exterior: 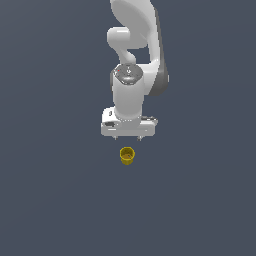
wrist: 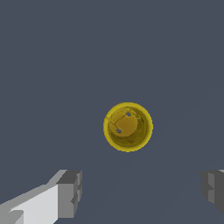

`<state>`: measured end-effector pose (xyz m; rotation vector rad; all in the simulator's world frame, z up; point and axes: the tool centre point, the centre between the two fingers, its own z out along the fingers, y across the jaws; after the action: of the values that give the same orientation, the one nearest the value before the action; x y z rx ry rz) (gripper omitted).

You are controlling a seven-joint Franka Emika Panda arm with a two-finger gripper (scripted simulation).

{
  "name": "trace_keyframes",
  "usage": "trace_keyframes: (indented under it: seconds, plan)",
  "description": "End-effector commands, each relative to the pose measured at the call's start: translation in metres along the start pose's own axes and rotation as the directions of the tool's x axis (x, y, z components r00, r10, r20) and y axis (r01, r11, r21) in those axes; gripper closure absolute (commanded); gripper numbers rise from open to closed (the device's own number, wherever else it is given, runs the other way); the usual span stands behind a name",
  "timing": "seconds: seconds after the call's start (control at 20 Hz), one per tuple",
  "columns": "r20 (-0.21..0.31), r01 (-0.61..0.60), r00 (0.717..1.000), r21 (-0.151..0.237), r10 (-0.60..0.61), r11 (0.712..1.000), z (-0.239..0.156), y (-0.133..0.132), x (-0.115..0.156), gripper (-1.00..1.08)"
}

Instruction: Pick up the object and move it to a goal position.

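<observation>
The object is a small yellow hollow cup (exterior: 127,155) standing upright on the dark grey floor, its opening facing up. In the wrist view the cup (wrist: 128,127) shows from above, with its rim and inside bottom visible. My white gripper (exterior: 128,137) hangs above the floor, just behind the cup in the exterior view, and does not touch it. Its two grey fingertips (wrist: 70,193) stand wide apart and hold nothing; in the wrist view the gap is lined up with the cup, which lies farther below.
The white arm (exterior: 137,60) rises behind the gripper toward the exterior view's top. The plain dark grey floor (exterior: 50,200) spreads all around the cup.
</observation>
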<state>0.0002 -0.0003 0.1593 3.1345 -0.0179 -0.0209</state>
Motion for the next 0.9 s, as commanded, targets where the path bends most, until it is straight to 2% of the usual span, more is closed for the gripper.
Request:
trace_keyframes:
  seconds: [0.0, 0.45, 0.85]
  plan:
    - [0.000, 0.000, 1.000, 0.000, 0.000, 1.000, 0.000, 0.000, 0.000, -0.92]
    - [-0.054, 0.040, 0.998, 0.010, -0.039, 0.999, -0.019, -0.029, 0.015, -0.92]
    - [-0.053, 0.050, 0.997, 0.009, -0.050, 0.999, -0.017, -0.028, 0.015, -0.92]
